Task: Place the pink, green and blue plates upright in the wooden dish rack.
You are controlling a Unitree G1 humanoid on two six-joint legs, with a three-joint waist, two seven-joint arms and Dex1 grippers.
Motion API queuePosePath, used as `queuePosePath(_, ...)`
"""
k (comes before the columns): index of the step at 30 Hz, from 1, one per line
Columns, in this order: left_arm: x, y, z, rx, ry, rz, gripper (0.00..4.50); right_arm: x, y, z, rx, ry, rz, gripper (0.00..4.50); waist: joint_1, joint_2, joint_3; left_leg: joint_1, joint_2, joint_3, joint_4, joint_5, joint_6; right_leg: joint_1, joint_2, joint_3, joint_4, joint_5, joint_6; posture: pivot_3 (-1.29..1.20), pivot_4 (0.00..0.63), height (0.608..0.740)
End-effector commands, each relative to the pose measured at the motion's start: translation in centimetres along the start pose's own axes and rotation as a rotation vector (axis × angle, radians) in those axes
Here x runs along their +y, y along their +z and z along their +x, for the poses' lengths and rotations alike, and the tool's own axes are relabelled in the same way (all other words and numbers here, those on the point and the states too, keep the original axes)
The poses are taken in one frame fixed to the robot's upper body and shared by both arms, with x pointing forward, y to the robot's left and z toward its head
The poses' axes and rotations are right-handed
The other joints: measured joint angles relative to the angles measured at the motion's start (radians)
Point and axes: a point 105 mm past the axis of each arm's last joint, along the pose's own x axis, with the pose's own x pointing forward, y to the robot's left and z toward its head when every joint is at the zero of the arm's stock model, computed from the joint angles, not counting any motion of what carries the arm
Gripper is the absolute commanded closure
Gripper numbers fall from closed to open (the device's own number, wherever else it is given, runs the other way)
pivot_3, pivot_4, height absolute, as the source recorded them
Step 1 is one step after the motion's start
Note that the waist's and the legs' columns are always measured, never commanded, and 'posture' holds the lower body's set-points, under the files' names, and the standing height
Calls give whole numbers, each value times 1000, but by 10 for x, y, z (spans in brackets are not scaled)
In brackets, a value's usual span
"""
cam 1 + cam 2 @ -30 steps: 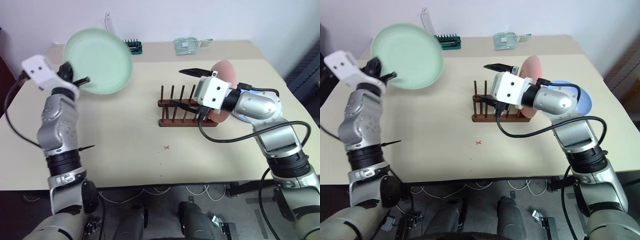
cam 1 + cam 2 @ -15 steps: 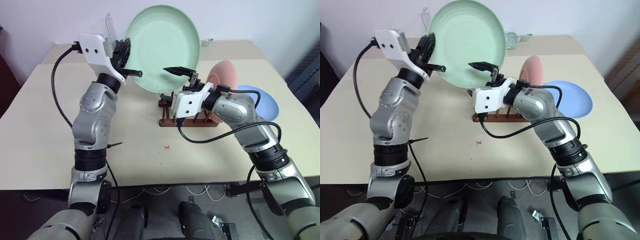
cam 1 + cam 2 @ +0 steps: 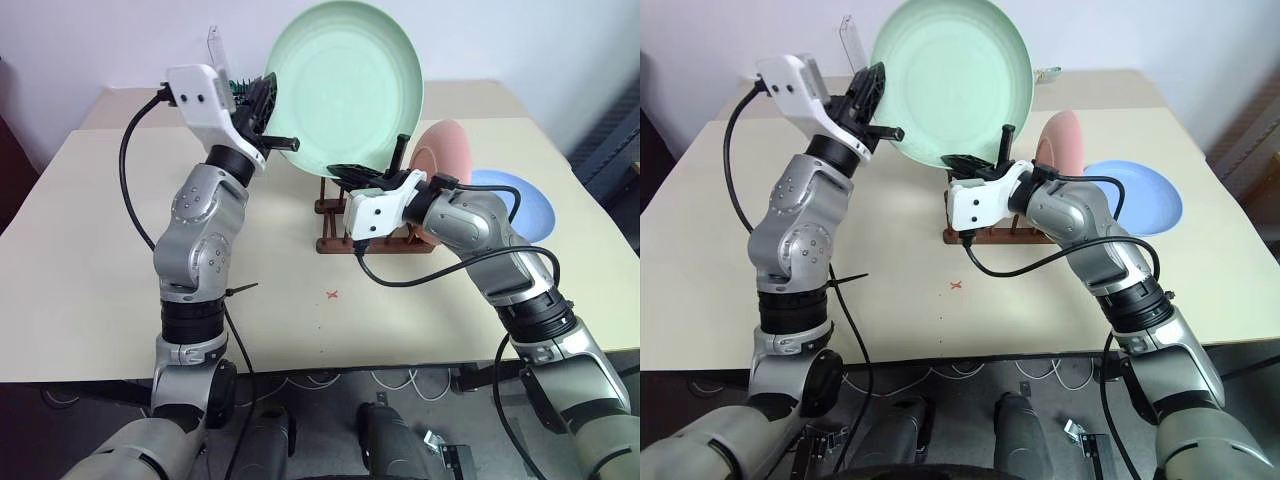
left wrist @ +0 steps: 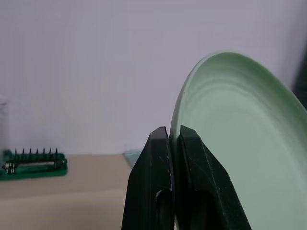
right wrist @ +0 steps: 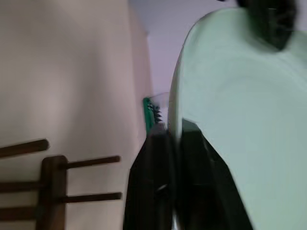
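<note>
Green plate [image 3: 345,90]: I hold it up on edge in the air above the wooden dish rack [image 3: 372,228], its hollow face toward me. It is not in a slot yet.
My left claw [image 3: 278,140]: clamped on the plate's left rim; in the left wrist view the two fingers [image 4: 192,191] sit pressed together with the rim between them.
My right claw [image 3: 362,172]: shut on the plate's lower rim, just above the rack's pegs; the right wrist view shows the rim pinched between its fingers [image 5: 201,191].
Pink plate [image 3: 447,160]: already upright at the rack's right end, just behind my right forearm.
Blue plate [image 3: 522,200]: flat on the tabletop [image 3: 90,260], to the right of the rack, untouched.
Risk, two grips: both claws pinch one stiff plate. If one arm moves and the other lags, I judge the rim could twist out of a thin pinch and the plate drop on the pegs.
Risk, letting go: if my left claw opens before the right grip is firm, the tall plate may swing about the lower pinch.
Risk, pink plate: my right forearm is close to it; lowering could nudge it over.
Risk, rack: it looks light; a plate pushed in askew might shove it along the tabletop.
</note>
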Motion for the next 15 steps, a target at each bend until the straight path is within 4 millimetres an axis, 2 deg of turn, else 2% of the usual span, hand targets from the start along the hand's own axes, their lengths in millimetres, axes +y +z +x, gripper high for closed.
queuePosePath(1,-8,34,3,-130,-24,-92,2970,-6,0,0,12,-30,-19,4500,3,0,0,0,0,0,0,0,0,0,0,0,0,0,0,0,150,740)
queuePosePath(3,2,42,4,-165,22,-116,1924,-7,0,0,11,-36,-19,4500,2,0,0,0,0,0,0,0,0,0,0,0,0,0,0,0,150,740)
queuePosePath(6,54,68,-2,-304,321,-32,441,-11,1,1,4,-65,27,4500,-3,0,0,0,0,0,0,0,0,0,0,0,0,0,0,0,150,740)
queuePosePath(8,82,70,-8,-308,466,-2,441,-16,1,0,-1,-98,78,4500,-7,0,0,1,0,0,-1,0,-1,0,1,0,0,0,0,0,150,740)
queuePosePath(11,119,65,-22,-238,597,159,441,-35,3,-2,-27,-182,185,4500,-5,0,0,2,1,0,-1,1,-1,0,1,0,0,0,0,0,150,740)
queuePosePath(14,134,50,-27,-126,569,259,441,-55,10,-8,-91,-261,317,4500,1,0,0,0,0,0,0,1,-1,0,1,0,0,0,0,0,150,740)
queuePosePath(15,137,37,-28,-36,533,322,441,-62,14,-10,-127,-286,378,4500,3,0,0,0,0,-1,0,1,-1,0,1,0,0,0,0,0,150,740)
